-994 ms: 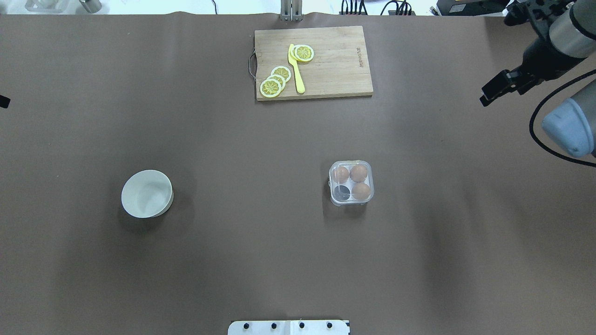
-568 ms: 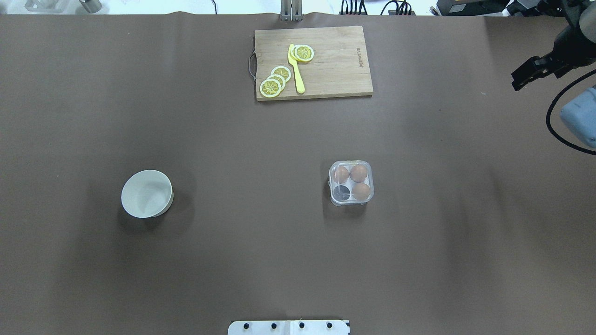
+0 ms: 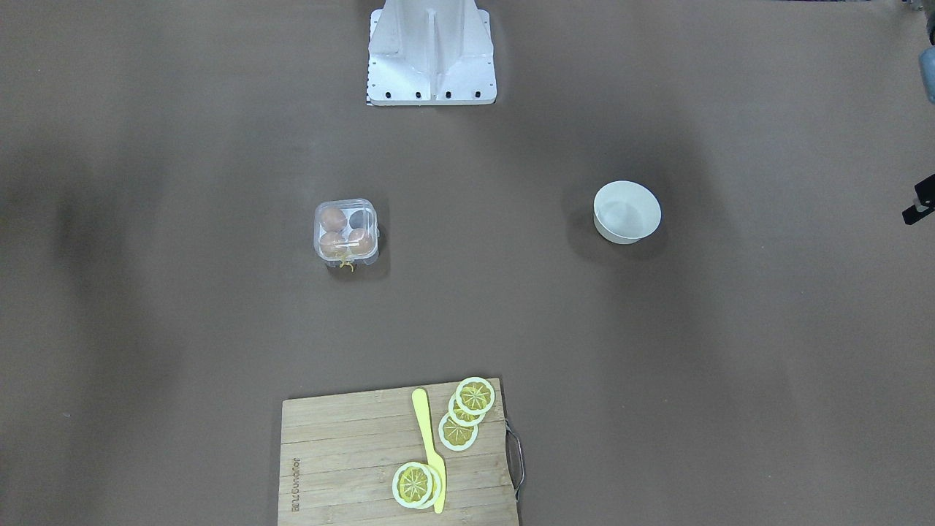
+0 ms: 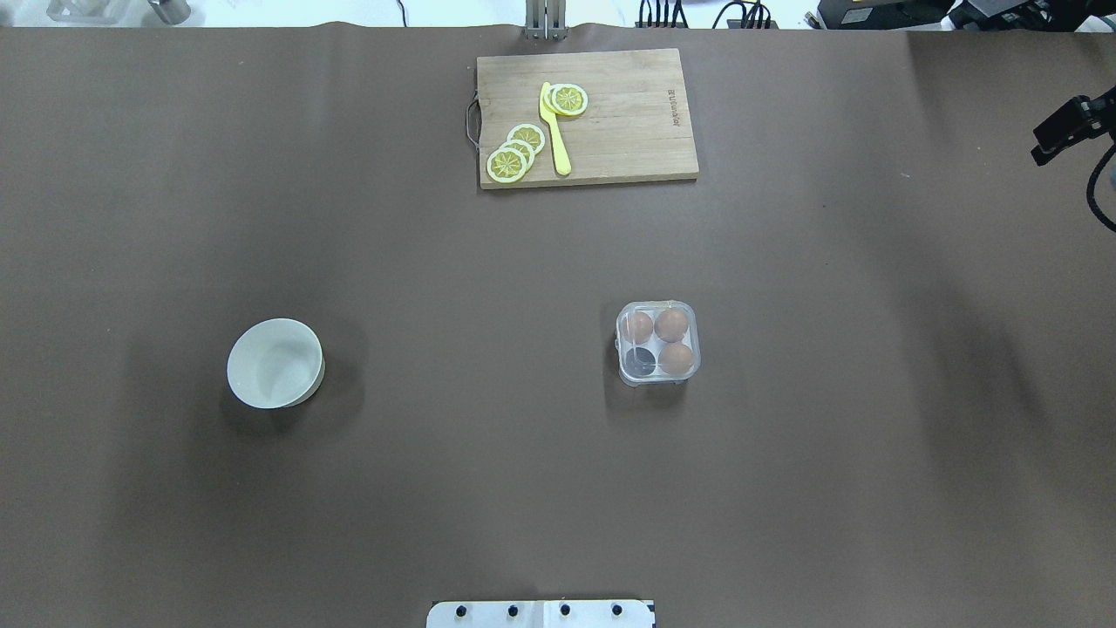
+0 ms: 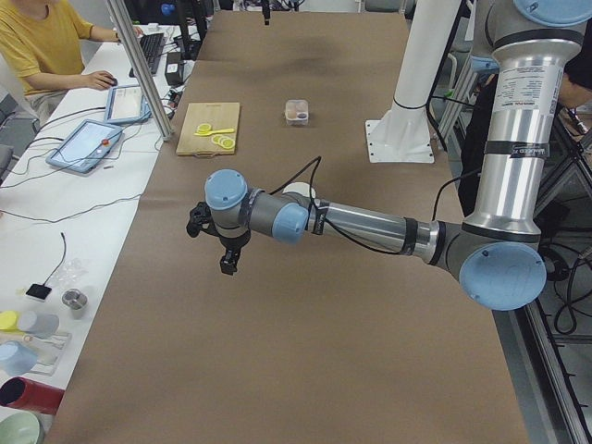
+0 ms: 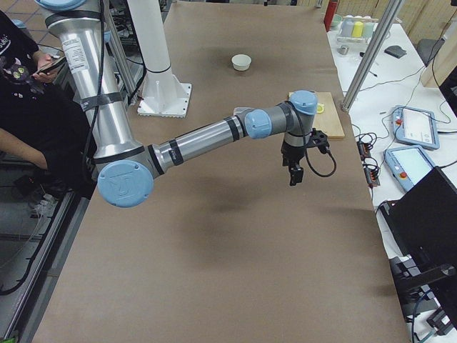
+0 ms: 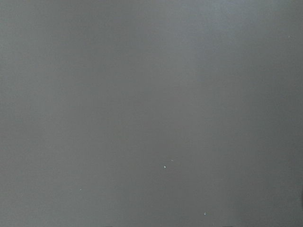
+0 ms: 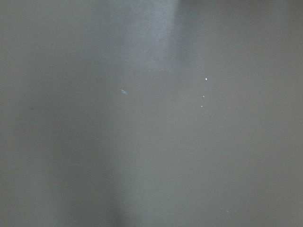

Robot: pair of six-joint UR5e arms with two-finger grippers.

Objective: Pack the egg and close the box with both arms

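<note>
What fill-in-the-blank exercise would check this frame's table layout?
The clear box holds ___ eggs.
The yellow knife lies on the ___.
The white bowl contains ___.
Missing words: three; cutting board; nothing.

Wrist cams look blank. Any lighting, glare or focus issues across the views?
Left wrist-mounted and right wrist-mounted views: only bare table cover and a few specks, nothing to judge focus by. Overhead exterior view: soft shadow around the white bowl, faint glare on the clear egg box lid. Exterior front-facing view: broad dim patches at its left side.
</note>
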